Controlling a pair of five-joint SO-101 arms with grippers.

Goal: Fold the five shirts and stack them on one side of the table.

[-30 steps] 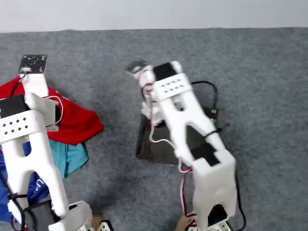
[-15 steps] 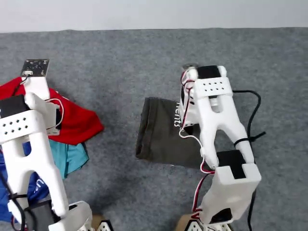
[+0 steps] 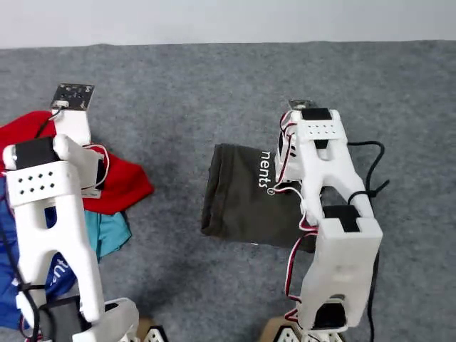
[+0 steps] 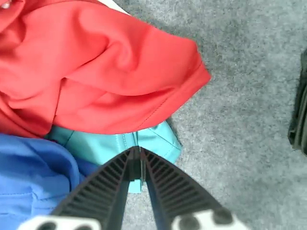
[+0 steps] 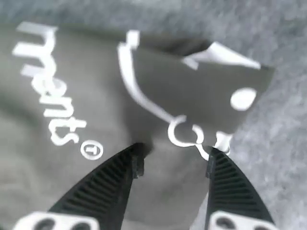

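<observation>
Right hand on dark shirt, left by pile.
I see right hand (image 5: 175,160) spread wide, dark shirt (image 5: 91,91) beneath; left hand (image 4: 138,155) pinched shut, nothing held, teal shirt (image 4: 156,139) beneath.

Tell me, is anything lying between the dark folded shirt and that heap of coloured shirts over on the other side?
Nothing visible does. Grey table covering runs between the dark shirt and the red shirt topping the heap. The right arm's jaws stand open over the dark shirt.
</observation>
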